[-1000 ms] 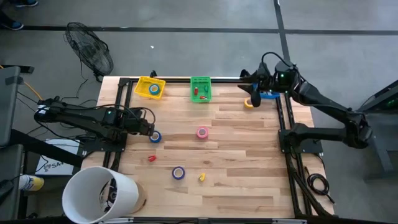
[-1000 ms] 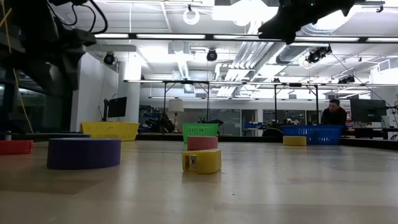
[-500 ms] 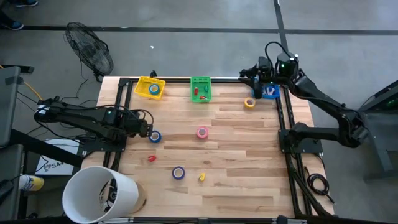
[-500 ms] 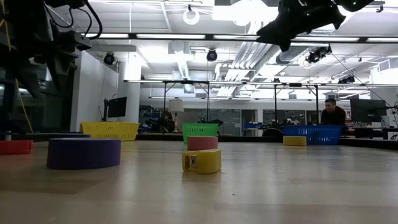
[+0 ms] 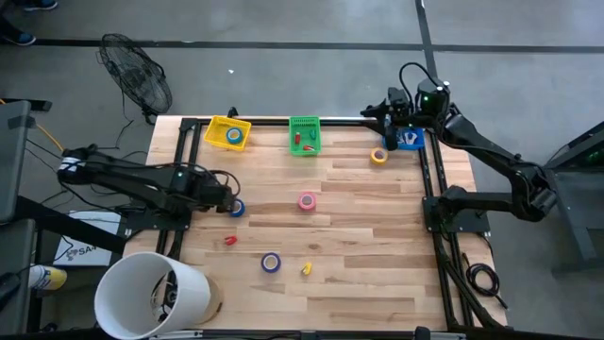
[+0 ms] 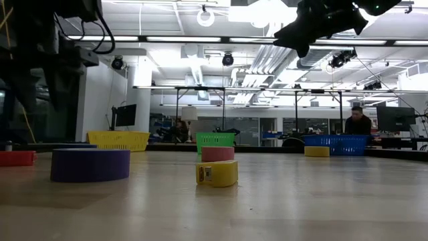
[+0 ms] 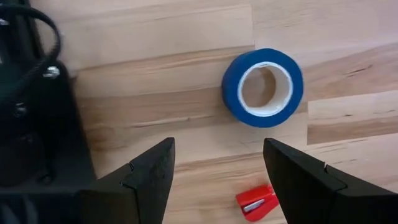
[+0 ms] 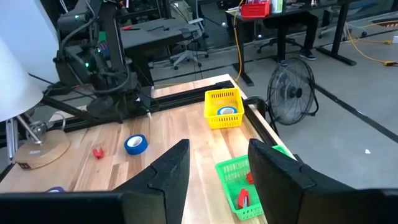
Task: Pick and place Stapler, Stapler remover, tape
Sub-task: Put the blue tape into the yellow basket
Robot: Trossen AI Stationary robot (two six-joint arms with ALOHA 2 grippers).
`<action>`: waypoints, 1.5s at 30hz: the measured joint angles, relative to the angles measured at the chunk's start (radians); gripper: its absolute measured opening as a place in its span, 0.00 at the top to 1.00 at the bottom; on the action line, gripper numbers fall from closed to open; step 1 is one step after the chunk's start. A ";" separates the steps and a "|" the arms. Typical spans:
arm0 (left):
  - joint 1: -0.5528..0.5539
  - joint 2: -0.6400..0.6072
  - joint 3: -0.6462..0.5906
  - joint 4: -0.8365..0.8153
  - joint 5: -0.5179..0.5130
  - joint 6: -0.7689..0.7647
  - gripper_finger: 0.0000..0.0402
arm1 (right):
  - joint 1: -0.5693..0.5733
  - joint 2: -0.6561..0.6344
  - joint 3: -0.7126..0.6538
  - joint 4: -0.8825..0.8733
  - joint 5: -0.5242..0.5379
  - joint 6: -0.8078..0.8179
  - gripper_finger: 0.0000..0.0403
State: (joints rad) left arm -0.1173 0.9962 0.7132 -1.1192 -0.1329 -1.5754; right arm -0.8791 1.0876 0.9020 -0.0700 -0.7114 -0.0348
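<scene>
**Tape rolls spread over the desk, both fingers released**

Tape count on the desk [image 5: 377,217] in the high view: four loose rolls. A blue roll [image 5: 236,208] lies at 9 o'clock near the edge, a pink roll [image 5: 307,200] sits about centre, a purple roll [image 5: 271,263] lies toward 7 o'clock, and a yellow roll [image 5: 379,156] lies at 1 o'clock. A fifth roll, blue [image 5: 234,137], rests inside the yellow basket [image 5: 215,127] at 11 o'clock.

Baskets number three along the far edge: the yellow one, a green basket [image 5: 304,123] at 12 o'clock holding small red and green items too small to tell apart, and a blue basket [image 5: 409,143] at 1 o'clock, partly hidden by the right arm.

Two small solid pieces lie on the wood: a red piece [image 5: 230,241] at 8 o'clock and a yellow piece [image 5: 307,269] at 6 o'clock.

The left gripper [image 5: 226,200] hovers just beside the blue roll at 9 o'clock; in the left wrist view its fingers [image 7: 140,180] are spread apart and grasp nothing, with the blue roll lying ahead of the gap and apart from both.

The right gripper [image 5: 387,118] hangs above the 1 o'clock corner near the blue basket; the right wrist view shows its fingers [image 8: 168,174] released and empty.

A white lamp shade [image 5: 151,295] stands at the 7 o'clock corner. A fan [image 5: 137,80] stands on the floor beyond the desk.
</scene>
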 joint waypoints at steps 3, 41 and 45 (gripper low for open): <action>0.000 0.037 0.000 0.031 0.000 -0.001 0.40 | 0.000 0.000 0.000 0.000 0.000 -0.007 0.62; 0.000 0.172 -0.022 0.131 0.000 -0.310 0.40 | 0.000 0.000 0.000 -0.046 0.005 -0.088 0.62; 0.003 0.198 -0.022 0.147 -0.008 -0.322 0.40 | 0.000 0.000 0.000 -0.045 0.005 -0.097 0.62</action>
State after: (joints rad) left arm -0.1143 1.1945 0.6914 -0.9724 -0.1410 -1.8972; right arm -0.8792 1.0874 0.9020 -0.1154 -0.7063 -0.1322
